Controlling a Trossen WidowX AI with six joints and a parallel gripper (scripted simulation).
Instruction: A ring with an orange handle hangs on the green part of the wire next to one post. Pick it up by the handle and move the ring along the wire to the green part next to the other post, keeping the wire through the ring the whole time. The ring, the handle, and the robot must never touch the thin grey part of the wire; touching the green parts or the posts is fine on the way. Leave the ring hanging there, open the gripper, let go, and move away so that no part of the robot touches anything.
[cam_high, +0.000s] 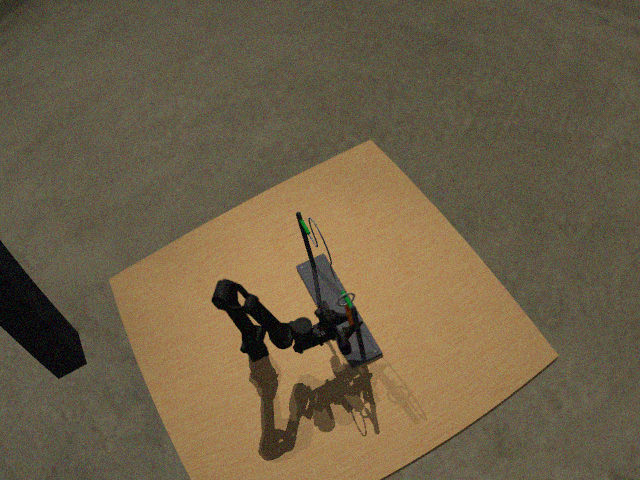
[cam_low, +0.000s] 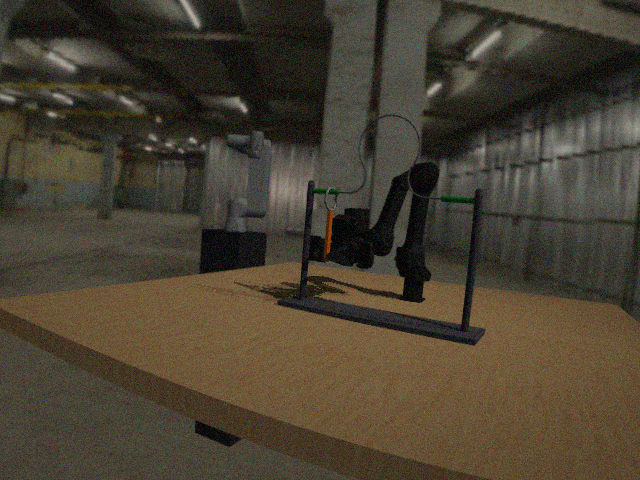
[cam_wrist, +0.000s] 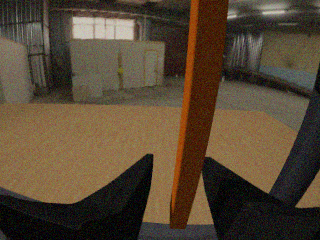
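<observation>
Ceiling lights (cam_low: 484, 44) glow above corrugated metal walls (cam_low: 558, 191) and concrete pillars (cam_low: 351, 103).

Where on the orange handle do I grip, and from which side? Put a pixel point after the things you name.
Grip the lower half of the orange handle (cam_high: 349, 315) (cam_low: 328, 235) (cam_wrist: 196, 120), from the arm's side. It hangs upright, long and narrow, well below the wire, and already lies between the open fingertips, so closing sideways across it should work.
</observation>
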